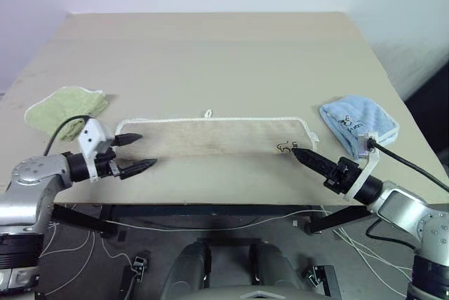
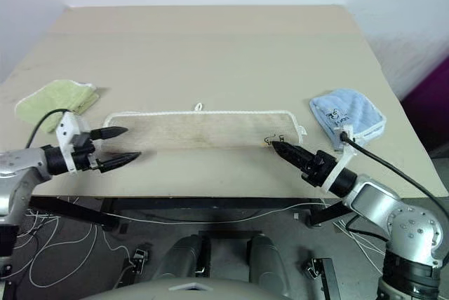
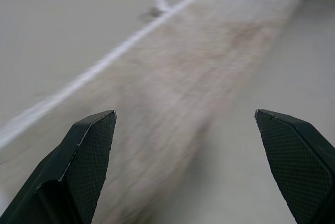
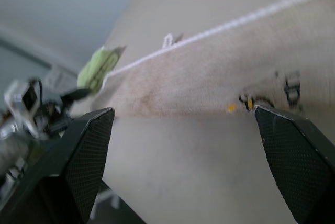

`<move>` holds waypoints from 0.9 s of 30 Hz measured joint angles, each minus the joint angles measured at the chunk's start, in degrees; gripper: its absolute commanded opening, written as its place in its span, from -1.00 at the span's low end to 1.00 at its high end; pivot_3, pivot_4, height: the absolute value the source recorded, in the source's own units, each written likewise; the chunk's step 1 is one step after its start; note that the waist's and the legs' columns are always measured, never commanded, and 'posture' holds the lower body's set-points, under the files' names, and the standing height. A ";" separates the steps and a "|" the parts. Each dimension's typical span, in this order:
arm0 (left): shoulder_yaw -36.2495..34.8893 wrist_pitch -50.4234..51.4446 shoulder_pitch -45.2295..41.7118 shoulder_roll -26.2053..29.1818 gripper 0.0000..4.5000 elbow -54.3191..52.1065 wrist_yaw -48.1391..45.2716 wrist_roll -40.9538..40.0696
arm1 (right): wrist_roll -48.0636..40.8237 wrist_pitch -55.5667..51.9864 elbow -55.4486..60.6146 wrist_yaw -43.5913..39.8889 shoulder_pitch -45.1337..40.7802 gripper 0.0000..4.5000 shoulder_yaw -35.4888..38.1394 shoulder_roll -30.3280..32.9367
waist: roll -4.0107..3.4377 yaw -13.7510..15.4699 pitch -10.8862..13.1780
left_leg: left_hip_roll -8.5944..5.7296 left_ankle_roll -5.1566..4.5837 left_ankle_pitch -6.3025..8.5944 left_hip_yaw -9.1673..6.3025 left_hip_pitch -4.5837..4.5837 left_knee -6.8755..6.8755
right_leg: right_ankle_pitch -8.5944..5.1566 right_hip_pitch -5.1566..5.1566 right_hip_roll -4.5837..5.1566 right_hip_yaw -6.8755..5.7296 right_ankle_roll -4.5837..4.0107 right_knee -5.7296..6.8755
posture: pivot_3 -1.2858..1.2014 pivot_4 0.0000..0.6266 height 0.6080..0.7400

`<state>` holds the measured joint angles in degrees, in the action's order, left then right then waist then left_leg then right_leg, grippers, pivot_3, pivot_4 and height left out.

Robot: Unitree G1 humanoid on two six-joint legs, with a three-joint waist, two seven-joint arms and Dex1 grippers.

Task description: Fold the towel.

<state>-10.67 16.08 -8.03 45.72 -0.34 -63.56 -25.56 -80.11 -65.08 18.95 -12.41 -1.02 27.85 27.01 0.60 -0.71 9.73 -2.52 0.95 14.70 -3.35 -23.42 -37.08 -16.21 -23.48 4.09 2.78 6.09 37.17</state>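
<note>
- The beige terry-cloth towel with white corded edging [image 1: 210,137] lies flat as a long narrow band on the pale rectangular table [image 1: 210,55], close to the table's near edge, its small white loop [image 1: 208,113] on the far long side.
- The left gripper [image 1: 135,153] hovers just off the towel's left end, its two black fingers spread wide and holding nothing.
- The right gripper [image 2: 280,148] sits at the towel's right near corner, beside a small dark printed mark [image 2: 272,139]; its fingers are also wide apart and empty.
- A small light-green folded cloth [image 1: 64,107] rests left of the towel, and a small light-blue folded cloth [image 1: 359,123] right of it, both apart from it.
- Judging by its shape, the towel seems folded lengthwise already, with a crosswise fold probably left.
- Risks: a finger may catch only the top layer, so the band peels open when lifted.
- With the towel so near the table's edge, a drag toward the robot could pull it over.
- An uneven lift at the two ends would likely skew the edges.
</note>
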 measured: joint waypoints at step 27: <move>7.14 -0.11 -1.37 -4.80 1.00 -4.54 0.25 0.62 | -19.62 22.46 -6.87 43.14 -5.32 0.75 -8.60 -9.87 | 0.13 -0.11 -0.11 | 0.08 -0.02 -0.01 0.02 0.11 -0.07 | 0.00 0.16 -0.30 0.01 0.01 0.00 | 0.03 -0.52 1.00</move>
<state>-3.53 15.97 -9.40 40.92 -4.88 -63.31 -24.94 -99.73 -42.62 12.08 30.73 -6.34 19.25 17.14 0.72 -0.82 9.61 -2.43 0.93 14.69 -3.33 -23.31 -37.15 -16.21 -23.32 3.79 2.79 6.10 37.17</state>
